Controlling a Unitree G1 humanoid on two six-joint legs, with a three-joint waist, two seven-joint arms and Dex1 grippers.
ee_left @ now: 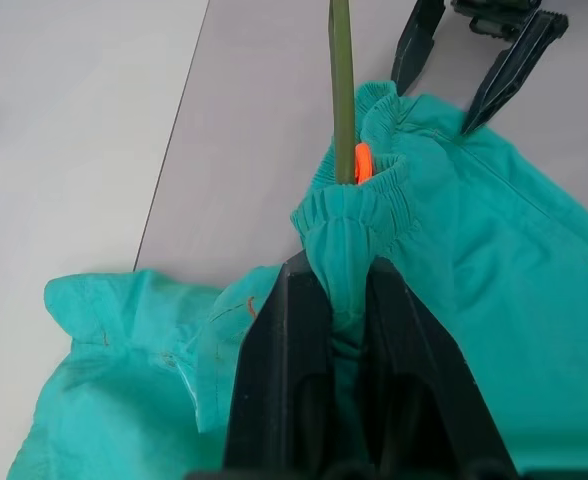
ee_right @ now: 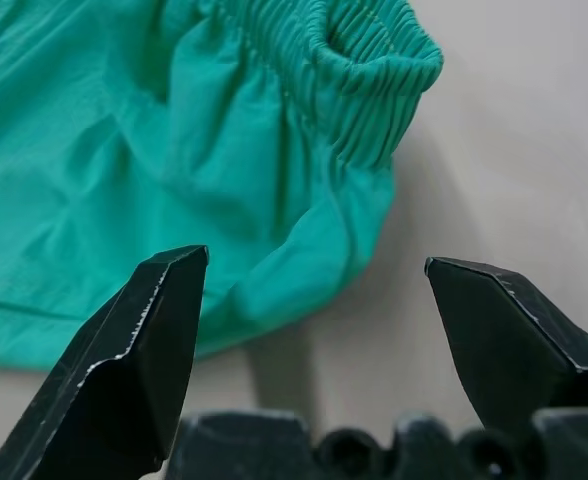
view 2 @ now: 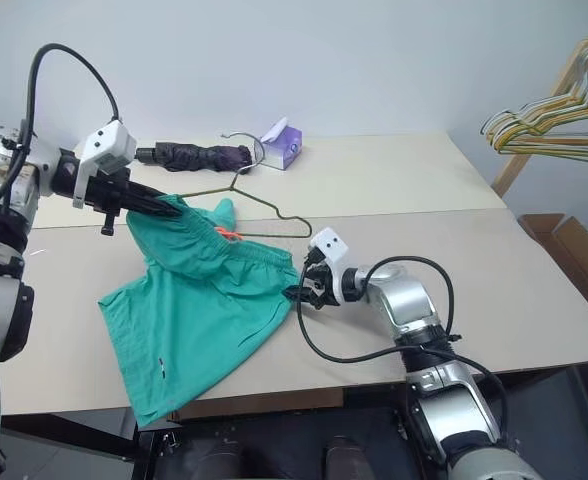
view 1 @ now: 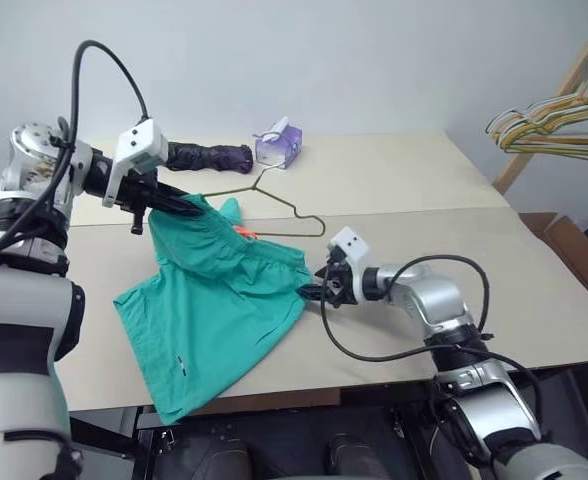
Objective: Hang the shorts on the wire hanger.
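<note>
A wide beige table (view 1: 534,270) took up most of the room in front of the robot, made of two tops pushed together with a seam running across. On it lay the shorts (view 1: 219,300), teal-green and rumpled, the biggest soft thing there; one leg hung over the near edge, while the gathered waistband was lifted off the surface at the far-left end. The left gripper (view 1: 186,205) was clamped tight on that raised bit of waistband, the cloth bunched between its black fingers (ee_left: 274,380). The wire hanger (view 1: 284,205) was held up off the table just behind the shorts, its hook toward the back, one thin arm running down into the waistband beside a small orange spot (ee_left: 362,160). The right gripper (view 1: 314,292) sat low over the table at the right end of the waistband, its fingers (ee_right: 144,340) spread wide apart and holding nothing, the tips close to the cloth though I could not tell whether they touched it. Farther back rested a dark purple folded umbrella (view 1: 209,156), and next to it a small lilac tissue box (view 1: 279,146). Off to the right a bunch of pale hangers (view 1: 559,125) hung on a wooden stand.
</note>
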